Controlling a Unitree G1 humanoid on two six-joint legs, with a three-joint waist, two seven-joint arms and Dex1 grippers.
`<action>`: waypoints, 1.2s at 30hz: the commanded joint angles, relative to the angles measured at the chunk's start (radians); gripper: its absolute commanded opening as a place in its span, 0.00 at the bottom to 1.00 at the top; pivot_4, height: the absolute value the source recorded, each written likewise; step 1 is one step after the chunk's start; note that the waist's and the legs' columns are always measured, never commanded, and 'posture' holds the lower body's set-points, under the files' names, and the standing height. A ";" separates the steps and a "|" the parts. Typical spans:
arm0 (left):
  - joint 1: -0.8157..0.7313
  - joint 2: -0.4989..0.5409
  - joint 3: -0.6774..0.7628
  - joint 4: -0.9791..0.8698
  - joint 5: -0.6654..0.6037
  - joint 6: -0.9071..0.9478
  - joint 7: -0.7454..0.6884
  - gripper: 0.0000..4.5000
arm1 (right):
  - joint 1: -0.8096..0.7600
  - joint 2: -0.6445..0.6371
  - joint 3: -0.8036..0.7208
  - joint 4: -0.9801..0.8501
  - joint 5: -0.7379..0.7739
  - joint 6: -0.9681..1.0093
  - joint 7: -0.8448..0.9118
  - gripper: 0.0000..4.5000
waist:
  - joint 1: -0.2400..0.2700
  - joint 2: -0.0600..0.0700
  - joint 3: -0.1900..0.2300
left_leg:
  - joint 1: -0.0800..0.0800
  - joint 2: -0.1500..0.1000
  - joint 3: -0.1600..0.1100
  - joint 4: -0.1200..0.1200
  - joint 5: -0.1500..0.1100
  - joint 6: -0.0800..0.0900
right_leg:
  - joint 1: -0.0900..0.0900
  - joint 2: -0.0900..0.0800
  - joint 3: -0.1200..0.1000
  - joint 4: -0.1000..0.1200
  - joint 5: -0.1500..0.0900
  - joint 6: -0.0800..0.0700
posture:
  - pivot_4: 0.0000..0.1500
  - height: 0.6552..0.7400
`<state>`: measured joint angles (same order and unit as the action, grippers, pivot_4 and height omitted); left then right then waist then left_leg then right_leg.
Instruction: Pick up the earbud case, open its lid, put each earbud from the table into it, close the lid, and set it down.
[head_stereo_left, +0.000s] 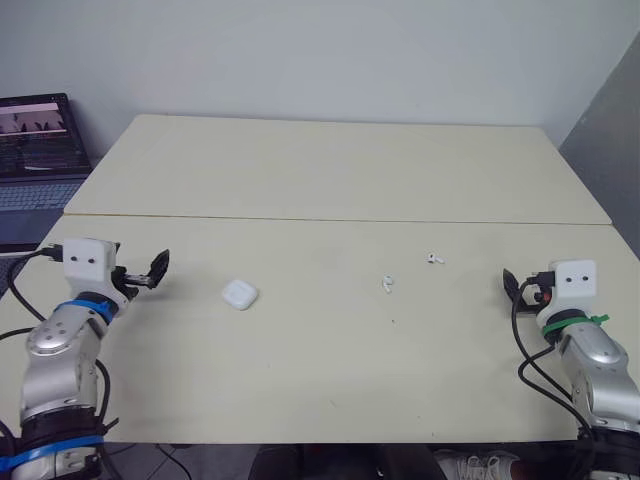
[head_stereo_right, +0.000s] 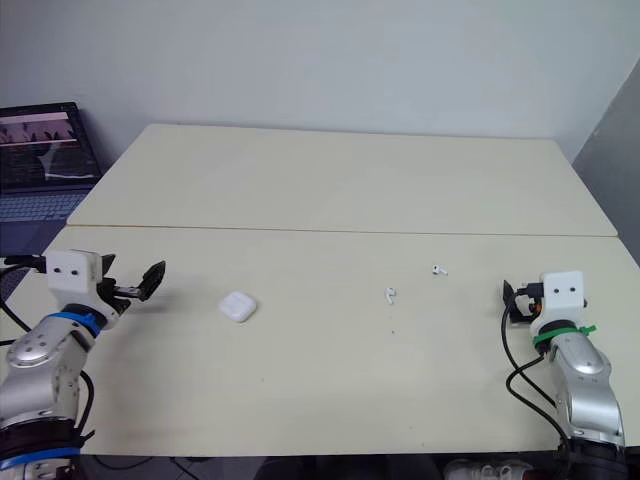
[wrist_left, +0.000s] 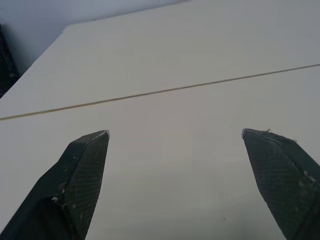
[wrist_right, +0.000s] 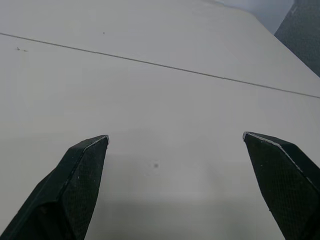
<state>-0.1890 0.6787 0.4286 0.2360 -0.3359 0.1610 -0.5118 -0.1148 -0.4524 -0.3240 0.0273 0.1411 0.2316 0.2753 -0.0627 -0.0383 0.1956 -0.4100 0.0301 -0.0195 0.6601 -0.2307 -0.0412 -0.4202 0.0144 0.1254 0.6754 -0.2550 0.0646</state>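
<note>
White rounded plastic earbud case (head_stereo_left: 239, 294): lid seemingly shut, left on beige table (head_stereo_left: 320, 390). Near white earbud (head_stereo_left: 387, 284), far white earbud (head_stereo_left: 434, 259): loose, right. Left gripper (head_stereo_left: 155, 268), right gripper (head_stereo_left: 512, 284): jaws wide, empty. We count no step done.

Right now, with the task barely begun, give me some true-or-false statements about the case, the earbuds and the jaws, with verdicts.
1. The small white rounded plastic earbud case lies on the pale wooden table, lid shut. True.
2. The two small white earbuds sit inside the case. False: both lie on the table, to the robot's right of the case.
3. The left jaws are shut on the case. False: they stand open, apart from it.
4. The right jaws stand open, holding nothing. True.
</note>
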 joint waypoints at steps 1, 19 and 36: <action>0.039 0.060 0.038 -0.191 -0.109 0.123 -0.091 0.99 | -0.079 -0.033 0.021 0.005 0.034 -0.041 0.080 1.00 | -0.004 0.000 0.000 | 0.000 0.000 0.000 0.000 0.000 0.000 | 0.000 0.000 0.000 0.000 0.000 0.000 | 1.00 1.00; 0.105 0.122 -0.267 -0.353 -0.098 0.337 -0.285 0.99 | -0.433 -0.048 0.417 -0.189 0.315 0.248 0.686 1.00 | -0.020 0.001 0.001 | 0.001 0.001 -0.004 0.000 0.000 0.000 | 0.000 0.001 -0.003 0.002 -0.003 -0.004 | 1.00 1.00; 0.065 0.089 -0.333 -0.212 -0.019 0.263 -0.371 0.73 | -0.413 -0.118 0.441 -0.283 0.325 0.307 0.731 1.00 | -0.017 0.001 0.001 | -0.002 0.000 -0.005 0.001 0.000 0.000 | -0.001 -0.001 -0.005 0.003 -0.003 -0.004 | 1.00 1.00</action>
<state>-0.1457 0.7590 0.1154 0.0396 -0.3677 0.4238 -0.8563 -0.5259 -0.5563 0.1414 -0.2222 0.4545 0.5362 1.0021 -0.0795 -0.0369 0.1965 -0.4115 0.0302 -0.0242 0.6607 -0.2308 -0.0412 -0.4211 0.0138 0.1204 0.6781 -0.2580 0.0603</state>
